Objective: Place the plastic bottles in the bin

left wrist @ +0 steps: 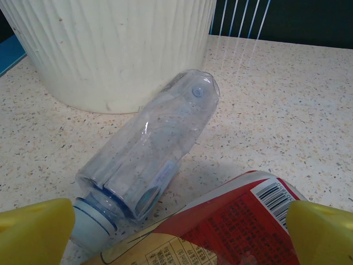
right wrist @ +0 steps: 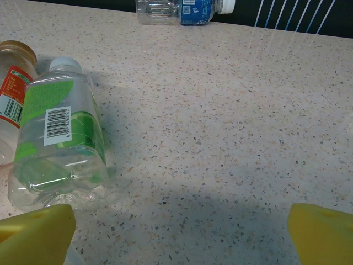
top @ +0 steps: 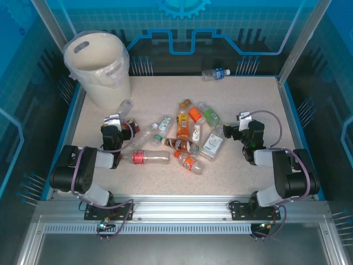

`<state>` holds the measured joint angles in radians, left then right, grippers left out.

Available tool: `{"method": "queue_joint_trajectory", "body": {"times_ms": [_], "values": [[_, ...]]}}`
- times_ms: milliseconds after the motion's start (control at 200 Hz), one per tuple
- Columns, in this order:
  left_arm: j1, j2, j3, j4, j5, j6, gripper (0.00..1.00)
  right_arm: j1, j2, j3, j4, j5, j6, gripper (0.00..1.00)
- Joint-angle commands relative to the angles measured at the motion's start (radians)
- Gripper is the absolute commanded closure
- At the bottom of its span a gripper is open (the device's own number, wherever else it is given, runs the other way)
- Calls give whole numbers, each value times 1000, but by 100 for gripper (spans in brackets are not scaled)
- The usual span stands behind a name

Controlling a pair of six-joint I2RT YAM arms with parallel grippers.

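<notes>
— Where are our grippers?
— Both spread. Left gripper: red-labelled bottle between its fingers, clear bottle ahead, beside the bin at the tabletop's far-left corner. We see a green-labelled bottle just left of the right gripper.

- Even overhead light falls bright on the speckled tabletop; the blue panels around it sit dimmer.
- A broad soft shadow darkens the near tabletop in the right wrist view.
- Small white glints ride a clear bottle in the left wrist view.
- Yellow jaws at the wrist views' lower corners blur, too close for focus.
</notes>
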<state>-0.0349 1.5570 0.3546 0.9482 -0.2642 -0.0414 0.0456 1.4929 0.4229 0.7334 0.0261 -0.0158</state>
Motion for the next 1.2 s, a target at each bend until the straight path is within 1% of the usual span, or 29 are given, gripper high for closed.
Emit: {"method": "queue_joint_trajectory", "body": {"times_ms": [0, 215, 345, 450, 640, 685, 1195], "values": [[-5, 1, 11, 15, 13, 25, 1, 6, 11, 17, 6, 8, 10, 0], [-5, 0, 10, 16, 13, 28, 1, 5, 11, 17, 6, 9, 10, 0], [-17, 0, 6, 24, 41, 51, 1, 5, 11, 18, 6, 9, 10, 0], [-18, -2, -1, 38, 40, 53, 1, 4, 10, 18, 5, 6, 11, 0], [-22, 3, -49, 132, -29, 37, 1, 5, 11, 18, 6, 7, 11, 0], [-22, 2, -52, 139, -31, 36, 1, 4, 11, 18, 6, 8, 11, 0], [-22, 3, -6, 52, -31, 35, 1, 4, 11, 17, 6, 6, 12, 0]]}}
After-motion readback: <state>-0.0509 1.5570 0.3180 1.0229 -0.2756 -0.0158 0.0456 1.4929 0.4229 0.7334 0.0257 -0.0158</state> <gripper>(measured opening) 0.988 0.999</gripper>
